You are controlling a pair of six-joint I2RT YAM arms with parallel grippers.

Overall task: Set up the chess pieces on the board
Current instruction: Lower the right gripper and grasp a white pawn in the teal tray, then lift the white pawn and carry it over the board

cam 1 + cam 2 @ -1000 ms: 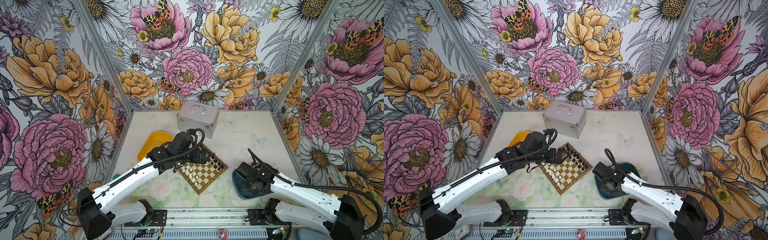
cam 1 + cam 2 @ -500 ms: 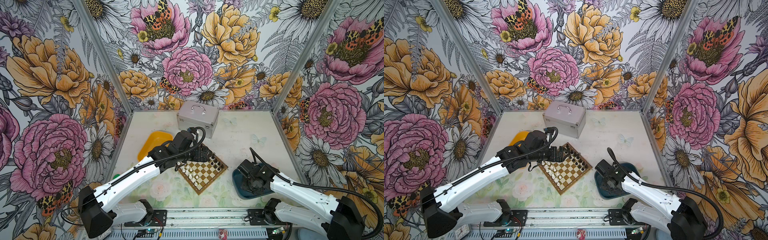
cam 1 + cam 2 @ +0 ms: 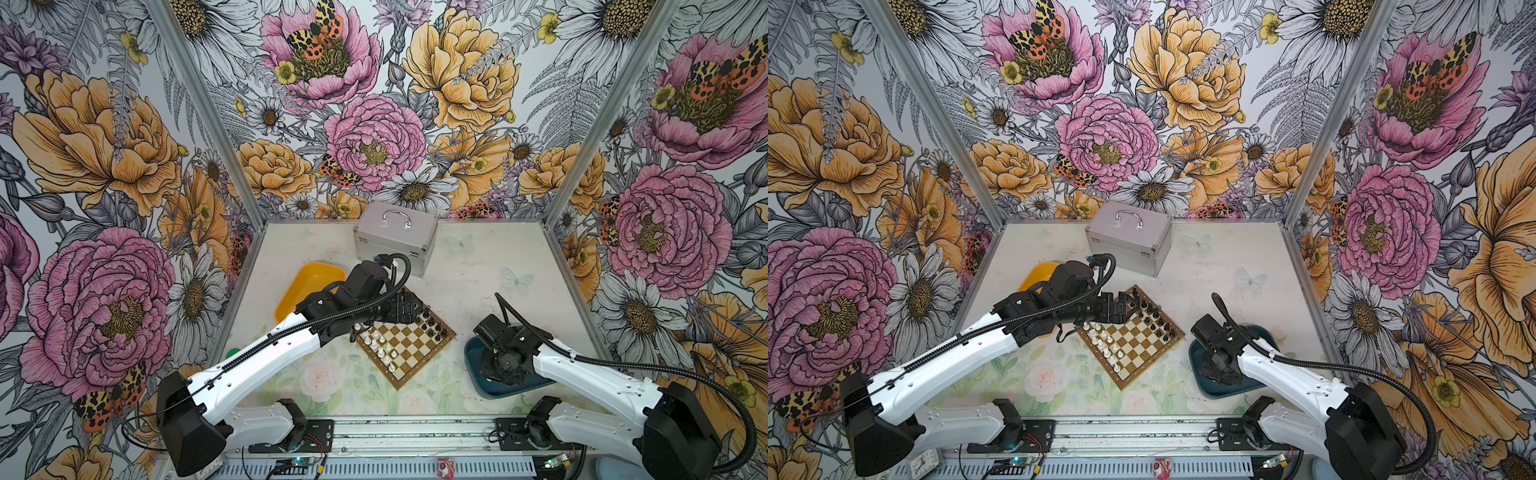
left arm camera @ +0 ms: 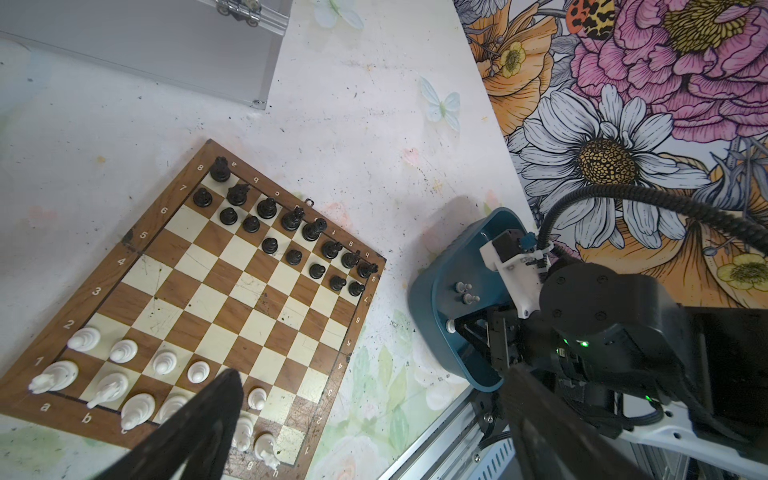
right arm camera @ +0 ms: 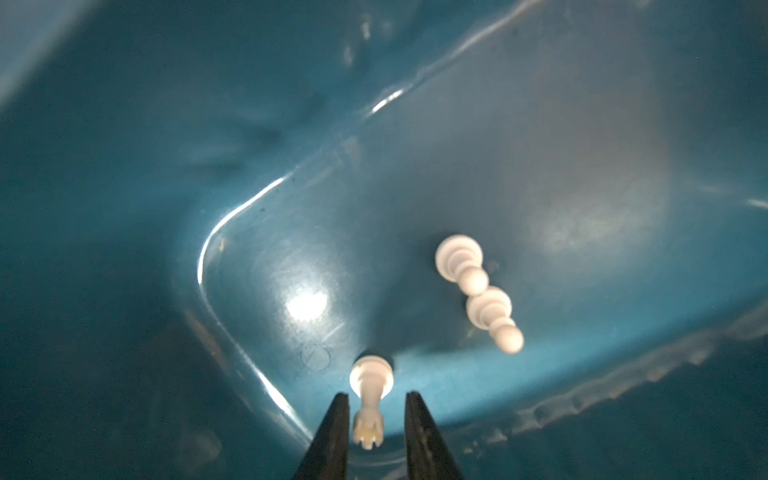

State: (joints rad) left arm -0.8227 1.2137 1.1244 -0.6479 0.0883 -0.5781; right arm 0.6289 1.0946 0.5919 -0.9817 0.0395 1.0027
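Near a corner of the teal tray (image 5: 166,124), by the right edge of the table (image 3: 478,266), a white crowned piece (image 5: 370,380) sits between the narrowly parted jaws of the right gripper (image 5: 376,401), probably light, hard and slick, best pinched at its stem, while the left gripper (image 3: 409,308) gapes over the board (image 4: 96,291).
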